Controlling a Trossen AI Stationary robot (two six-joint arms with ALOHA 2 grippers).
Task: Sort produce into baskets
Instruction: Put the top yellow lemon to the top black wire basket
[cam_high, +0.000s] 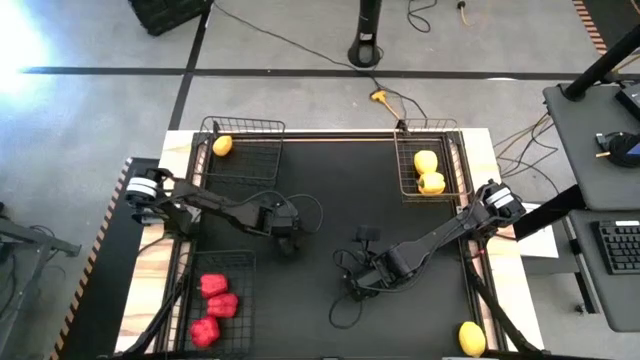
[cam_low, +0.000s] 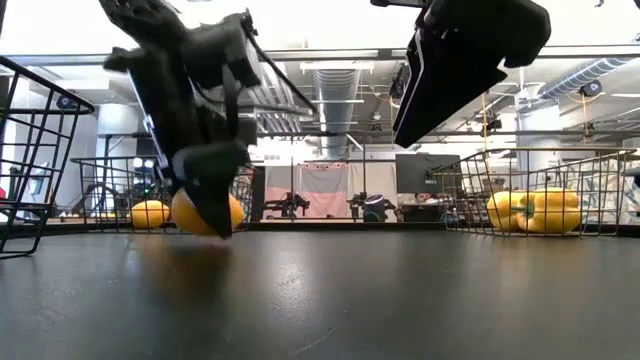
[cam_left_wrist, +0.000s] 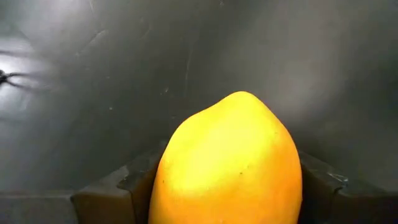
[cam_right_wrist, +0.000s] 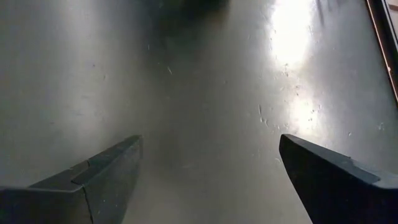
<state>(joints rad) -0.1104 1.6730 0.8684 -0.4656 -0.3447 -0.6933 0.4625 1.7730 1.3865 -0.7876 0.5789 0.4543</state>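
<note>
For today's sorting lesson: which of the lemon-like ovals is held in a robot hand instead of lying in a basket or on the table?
The lemon clamped in the left hand, mid-table. One other lies in the far-left basket; another lies loose at the table's near-right corner.

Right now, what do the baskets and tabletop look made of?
Baskets: thin dark wire, probably coated metal; open grid you can see through. Tabletop: hard black sheet, semi-gloss, maybe laminate or plastic; it shows glare and fine scratches in the right wrist view.
</note>
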